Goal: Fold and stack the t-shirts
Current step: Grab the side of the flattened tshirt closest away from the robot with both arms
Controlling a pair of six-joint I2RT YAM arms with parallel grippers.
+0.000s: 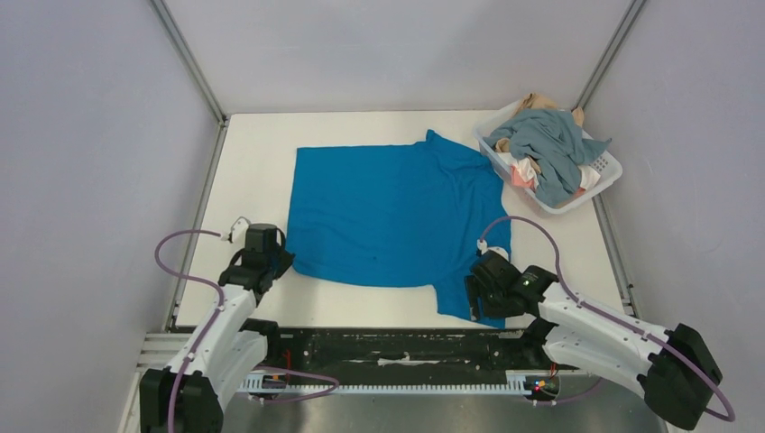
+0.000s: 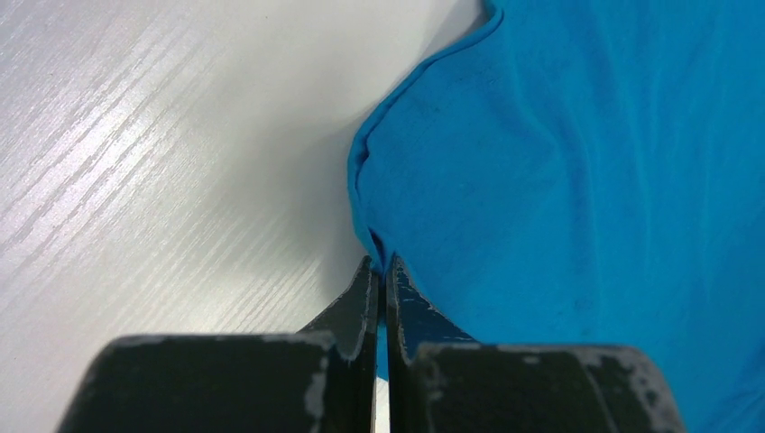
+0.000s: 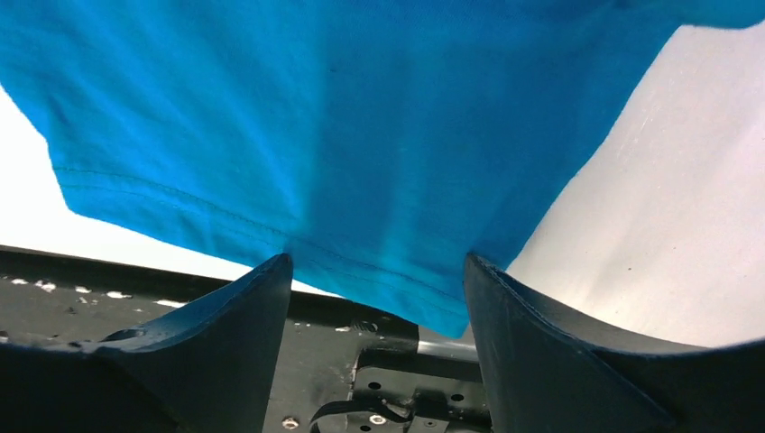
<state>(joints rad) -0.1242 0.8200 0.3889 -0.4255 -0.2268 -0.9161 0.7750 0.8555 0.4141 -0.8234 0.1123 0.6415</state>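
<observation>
A bright blue t-shirt [image 1: 392, 216] lies spread flat on the white table. My left gripper [image 1: 275, 263] sits at its near left corner; in the left wrist view my left gripper [image 2: 382, 263] is shut, pinching the shirt's edge [image 2: 365, 225] between the fingertips. My right gripper [image 1: 478, 298] is over the shirt's near right sleeve, which hangs past the table's front edge. In the right wrist view my right gripper [image 3: 379, 271] is open, its two fingers standing either side of the sleeve hem [image 3: 379, 262] without closing on it.
A white slotted basket [image 1: 603, 171] stands at the far right corner, holding a heap of grey-blue [image 1: 555, 144], peach-pink and tan shirts. The black rail [image 1: 397, 347] runs along the table's near edge. Grey walls close in the left, right and back.
</observation>
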